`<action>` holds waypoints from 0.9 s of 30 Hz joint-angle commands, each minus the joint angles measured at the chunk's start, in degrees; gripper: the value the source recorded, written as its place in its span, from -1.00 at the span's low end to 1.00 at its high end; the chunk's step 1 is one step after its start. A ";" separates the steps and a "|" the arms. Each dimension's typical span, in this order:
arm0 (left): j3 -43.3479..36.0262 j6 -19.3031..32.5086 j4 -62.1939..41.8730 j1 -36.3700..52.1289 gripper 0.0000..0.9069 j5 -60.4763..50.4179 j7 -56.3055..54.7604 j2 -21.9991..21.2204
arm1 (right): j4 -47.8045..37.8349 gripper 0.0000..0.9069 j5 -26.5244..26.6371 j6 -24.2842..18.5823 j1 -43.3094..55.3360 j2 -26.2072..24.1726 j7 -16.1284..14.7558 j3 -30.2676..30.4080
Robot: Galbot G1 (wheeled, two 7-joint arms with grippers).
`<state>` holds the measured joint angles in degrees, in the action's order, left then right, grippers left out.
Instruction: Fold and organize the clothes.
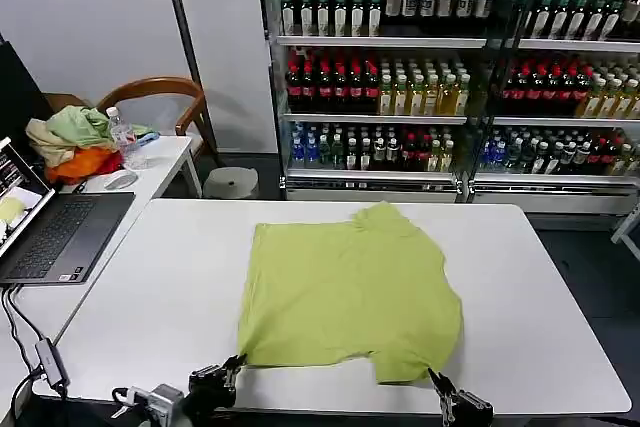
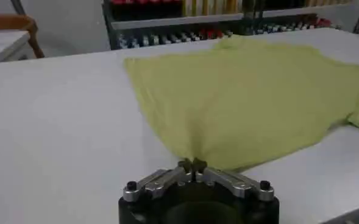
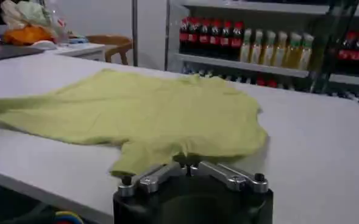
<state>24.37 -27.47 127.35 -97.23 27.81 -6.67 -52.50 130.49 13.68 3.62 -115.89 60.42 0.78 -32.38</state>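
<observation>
- Lime yellow-green T-shirt (image 1: 350, 292) lies spread on the white table (image 1: 160, 297), near the table's middle, shifted toward the near edge; the neck end points to 3 o'clock, the hem to 9 o'clock.
- Cotton looks mostly flat, with a few soft creases; one sleeve is folded over at the 5 o'clock corner (image 3: 136, 159).
- Left pincer (image 1: 236, 361) sits at the shirt's 7 o'clock hem corner, at the table's near edge; in the left wrist view its fingertips meet, pinched closed on a peak of T-shirt cloth (image 2: 192, 163).
- Right pincer (image 1: 438, 383) sits at the 5 o'clock corner of the shirt, also at the near edge; in the right wrist view its tips are closed on the shirt's edge (image 3: 188, 165).
- Both pincers are low, at table level, well apart from each other, with the shirt's near side edge between them.
- Side table (image 1: 165, 162) at 10 o'clock carries a heap of garments (image 1: 70, 142) in pale green, beige and orange, a water bottle (image 1: 125, 139) just beside it, and an open laptop (image 1: 60, 232) nearer.
- Wooden chair (image 1: 165, 92) stands behind the side table.
- Drink coolers (image 1: 400, 67) full of bottles line the back wall at 12 to 2 o'clock.
</observation>
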 commanded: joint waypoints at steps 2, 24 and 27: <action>8.53 1.09 2.53 -9.73 -0.91 -1.61 4.05 0.73 | 2.21 -1.00 -2.53 -6.30 -8.16 0.59 -2.20 -3.95; 5.96 5.13 -1.05 7.36 -0.91 8.33 7.03 2.08 | -7.45 -1.00 3.27 -3.31 19.29 -2.08 0.63 -0.84; 2.41 5.43 -3.95 11.70 -0.91 9.59 7.58 2.56 | -9.96 -1.00 3.67 -1.01 24.97 -3.37 1.28 1.61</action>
<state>30.58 -23.26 127.66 -96.62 32.69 -0.30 -50.18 126.17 15.34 -0.90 -106.68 58.84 1.07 -33.96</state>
